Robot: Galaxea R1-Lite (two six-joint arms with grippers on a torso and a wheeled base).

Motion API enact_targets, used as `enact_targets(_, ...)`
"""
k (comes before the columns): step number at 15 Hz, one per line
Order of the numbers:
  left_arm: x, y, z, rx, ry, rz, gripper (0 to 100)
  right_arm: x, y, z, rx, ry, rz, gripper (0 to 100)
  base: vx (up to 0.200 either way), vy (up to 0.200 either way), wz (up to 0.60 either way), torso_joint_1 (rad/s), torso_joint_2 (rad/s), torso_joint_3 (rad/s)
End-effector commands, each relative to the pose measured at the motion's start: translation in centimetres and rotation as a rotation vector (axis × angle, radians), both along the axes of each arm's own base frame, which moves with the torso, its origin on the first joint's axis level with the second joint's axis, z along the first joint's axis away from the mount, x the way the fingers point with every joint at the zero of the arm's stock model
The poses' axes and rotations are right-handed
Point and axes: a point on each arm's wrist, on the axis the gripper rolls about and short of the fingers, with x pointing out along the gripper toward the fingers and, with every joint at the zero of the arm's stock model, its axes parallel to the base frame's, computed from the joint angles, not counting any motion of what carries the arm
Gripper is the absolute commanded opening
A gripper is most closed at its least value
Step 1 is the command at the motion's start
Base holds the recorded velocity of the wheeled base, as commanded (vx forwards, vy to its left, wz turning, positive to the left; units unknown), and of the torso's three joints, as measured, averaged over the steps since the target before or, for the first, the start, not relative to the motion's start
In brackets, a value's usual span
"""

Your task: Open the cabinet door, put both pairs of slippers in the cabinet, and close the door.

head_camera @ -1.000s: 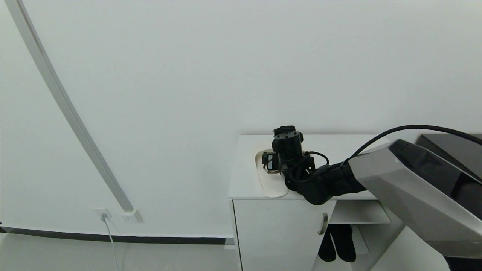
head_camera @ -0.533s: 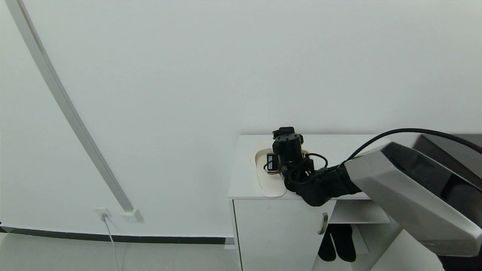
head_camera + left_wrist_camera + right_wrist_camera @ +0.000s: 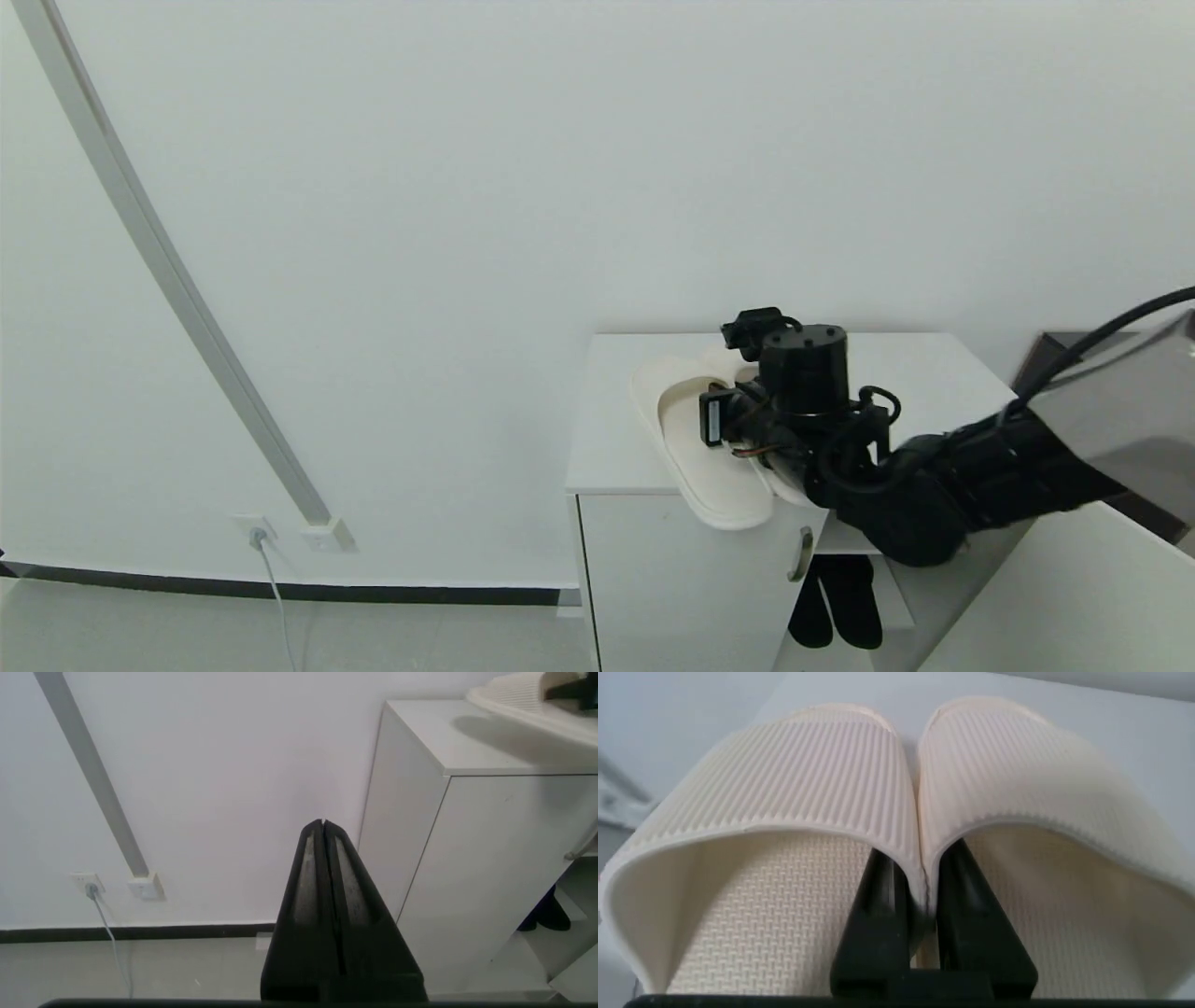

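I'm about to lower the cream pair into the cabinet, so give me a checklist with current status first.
1. Right end effector clamped on the straps of both cream slippers: ok.
2. Cabinet door swung open: ok.
3. Black slippers inside, on the lower level: ok.
4. Free space inside for the second pair: cannot tell, mostly hidden.
5. Left end effector shut, clear of the cabinet: ok.
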Motion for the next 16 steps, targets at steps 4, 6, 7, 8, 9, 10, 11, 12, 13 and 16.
enact_targets(4,0.0,0.0,0.0,-0.001,0.0,0.0,0,-9.1,-5.4,3.0,0.04,-0.052,0.274,0,0.0,0.0,0.0,0.0,0.0,0.0)
enact_targets(6,0.0,0.0,0.0,-0.001,0.0,0.0,0,-9.6,-5.4,2.6,0.045,-0.031,0.284,0,0.0,0.0,0.0,0.0,0.0,0.0)
enact_targets(7,0.0,0.0,0.0,-0.001,0.0,0.0,0,-9.5,-5.3,2.3,0.042,-0.022,0.283,0,0.0,0.0,0.0,0.0,0.0,0.0)
enact_targets(8,0.0,0.0,0.0,-0.001,0.0,0.0,0,-9.4,-5.3,2.0,0.038,-0.014,0.283,0,0.0,0.0,0.0,0.0,0.0,0.0)
enact_targets(9,0.0,0.0,0.0,-0.002,0.0,0.001,0,-9.4,-5.2,1.8,0.035,-0.009,0.283,0,0.0,0.0,0.0,0.0,0.0,0.0)
enact_targets(10,0.0,0.0,0.0,-0.002,0.0,0.001,0,-9.4,-5.2,1.8,0.034,-0.008,0.283,0,0.0,0.0,0.0,0.0,0.0,0.0)
enact_targets(11,0.0,0.0,0.0,-0.002,0.0,0.001,0,-9.4,-5.2,1.8,0.035,-0.009,0.283,0,0.0,0.0,0.0,0.0,0.0,0.0)
enact_targets(12,0.0,0.0,0.0,-0.001,0.0,0.001,0,-9.4,-5.2,1.8,0.035,-0.009,0.283,0,-0.2,0.0,0.0,0.007,0.0,0.002)
enact_targets(13,0.0,0.0,0.0,-0.001,0.0,0.0,0,-9.5,-5.2,1.8,0.035,-0.009,0.284,0,-0.2,0.0,0.0,0.007,0.0,0.007)
enact_targets(16,0.0,0.0,0.0,-0.002,0.0,0.0,0,-9.7,-4.9,1.8,0.033,-0.006,0.297,0,-0.2,0.0,0.0,0.015,0.01,0.004)
